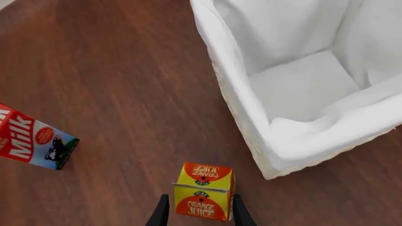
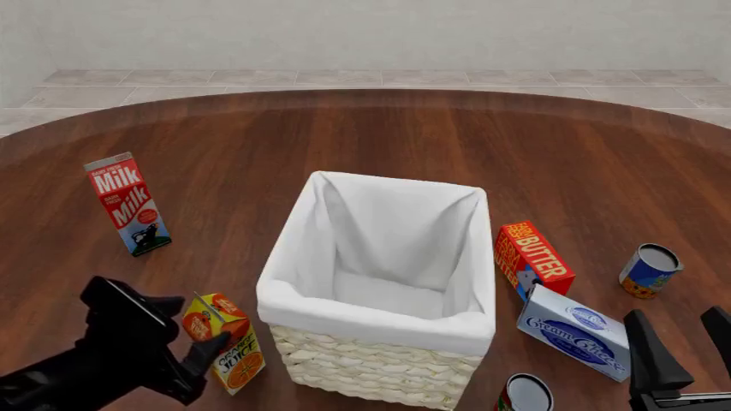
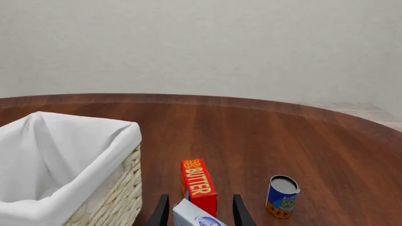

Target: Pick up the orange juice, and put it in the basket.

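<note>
orange juice: small orange-and-yellow gable-top carton [image 1: 204,191], upright on the table beside the pale wicker cloth-lined basket [image 1: 251,127].
left wrist: left gripper [image 1: 199,213] straddles the carton; firm contact unclear.
front: carton sits close to the basket wall; lifting could clip the rim.
right wrist: right gripper [image 3: 199,211] open, empty.

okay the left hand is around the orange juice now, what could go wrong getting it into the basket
1. The left hand has its fingers only on either side of the orange juice, high on the carton; whether they press it is unclear, so it could slip or tip on lifting.
2. The basket stands taller than the carton right beside it, so a low lift may hit the rim.
3. The milk stands on the other side; a wide swing could topple it.
</note>
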You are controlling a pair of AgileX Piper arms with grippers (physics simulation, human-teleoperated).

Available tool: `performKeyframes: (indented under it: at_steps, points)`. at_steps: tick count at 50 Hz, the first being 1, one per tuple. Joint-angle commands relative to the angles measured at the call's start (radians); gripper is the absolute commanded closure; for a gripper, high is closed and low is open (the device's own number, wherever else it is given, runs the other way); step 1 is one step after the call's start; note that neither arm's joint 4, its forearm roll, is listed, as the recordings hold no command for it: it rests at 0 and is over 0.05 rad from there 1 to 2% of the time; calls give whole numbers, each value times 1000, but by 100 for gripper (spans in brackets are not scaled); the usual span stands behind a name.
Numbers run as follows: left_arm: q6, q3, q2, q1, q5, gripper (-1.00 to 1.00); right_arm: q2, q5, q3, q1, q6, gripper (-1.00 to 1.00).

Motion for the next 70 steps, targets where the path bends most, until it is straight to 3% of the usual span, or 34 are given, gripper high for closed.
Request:
performKeyframes:
  at_steps: [1,39,40,70]
  points:
    - [-12,20,24,-5,-43,-100,0,-1,0,-2,0,-100]
    - [-60,76,74,-15,-151,-100,0,0,-1,0,0,-100]
    - [-49,75,80,-9,-159,100,0,0,-1,0,0,-100]
    - [20,9,85,70,-129,100,0,-2,-2,3,-1,-100]
